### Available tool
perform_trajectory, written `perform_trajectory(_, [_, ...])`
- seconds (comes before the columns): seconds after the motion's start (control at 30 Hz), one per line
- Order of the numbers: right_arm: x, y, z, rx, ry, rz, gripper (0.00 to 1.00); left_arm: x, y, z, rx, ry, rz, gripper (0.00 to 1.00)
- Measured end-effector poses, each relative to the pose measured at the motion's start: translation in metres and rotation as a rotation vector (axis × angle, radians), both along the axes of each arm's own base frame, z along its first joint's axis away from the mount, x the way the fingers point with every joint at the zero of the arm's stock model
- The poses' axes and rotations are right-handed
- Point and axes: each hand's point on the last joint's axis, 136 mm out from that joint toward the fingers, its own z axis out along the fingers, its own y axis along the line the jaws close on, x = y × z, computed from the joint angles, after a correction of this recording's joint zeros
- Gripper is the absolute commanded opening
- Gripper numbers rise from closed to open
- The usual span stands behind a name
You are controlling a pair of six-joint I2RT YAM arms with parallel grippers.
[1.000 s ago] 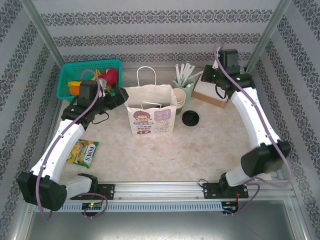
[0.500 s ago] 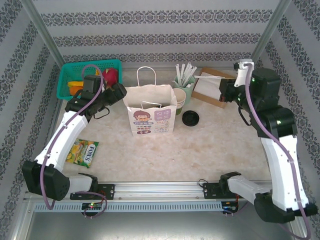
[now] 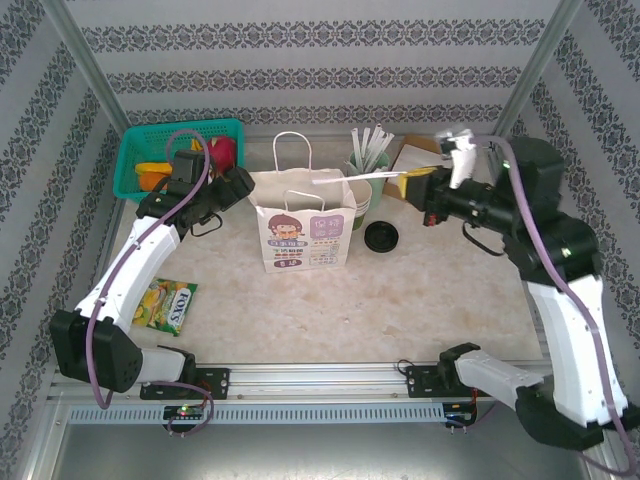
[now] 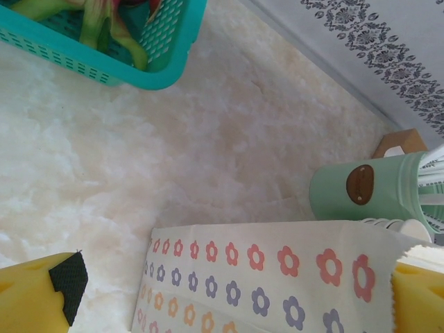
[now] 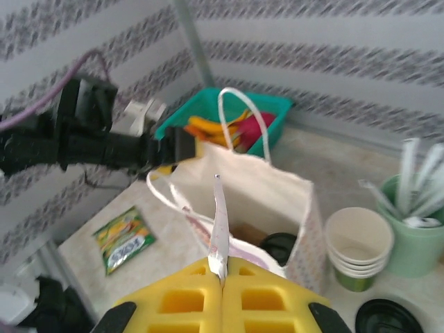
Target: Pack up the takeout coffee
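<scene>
Right gripper (image 5: 222,272) shut on a wrapped straw (image 5: 218,215), tip out ahead over the paper bag (image 5: 243,187) — lining up a drop, I'd guess. Takeout coffee (image 5: 279,246) sits in the bag, below the jaws. Left gripper (image 3: 243,190) wide open, empty — bag's side between its jaws, probably steadying.

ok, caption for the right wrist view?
Right claw, shut on a straw, poised over the open bag with the coffee inside.
</scene>
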Motion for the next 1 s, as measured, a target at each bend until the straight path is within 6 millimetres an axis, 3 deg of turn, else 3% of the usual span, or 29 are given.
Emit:
perform_trajectory(0.2, [0.04, 0.055, -0.054, -0.081, 0.134, 0.154, 0.0, -0.003, -0.011, 0.001, -0.038, 0.005, -0.059, 1.0])
perform_trajectory(0.37, [0.065, 0.089, -0.097, -0.134, 0.209, 0.227, 0.01, -0.004, -0.022, 0.005, -0.074, -0.007, -0.115, 1.0])
perform_trajectory(0.67, [0.082, 0.148, -0.133, -0.19, 0.223, 0.359, 0.1, -0.004, -0.04, 0.016, -0.145, -0.037, -0.199, 1.0])
perform_trajectory(0.77, [0.089, 0.163, -0.149, -0.224, 0.227, 0.38, 0.19, -0.004, -0.043, 0.018, -0.158, -0.044, -0.215, 1.0])
perform_trajectory(0.83, [0.092, 0.166, -0.158, -0.248, 0.23, 0.38, 0.29, -0.005, -0.045, 0.019, -0.163, -0.046, -0.225, 1.0])
perform_trajectory(0.87, [0.093, 0.166, -0.161, -0.259, 0.231, 0.376, 0.38, -0.005, -0.046, 0.02, -0.163, -0.048, -0.231, 0.99])
perform_trajectory(1.0, [0.096, 0.162, -0.16, -0.285, 0.206, 0.35, 0.56, -0.006, -0.048, 0.022, -0.163, -0.054, -0.25, 1.0])
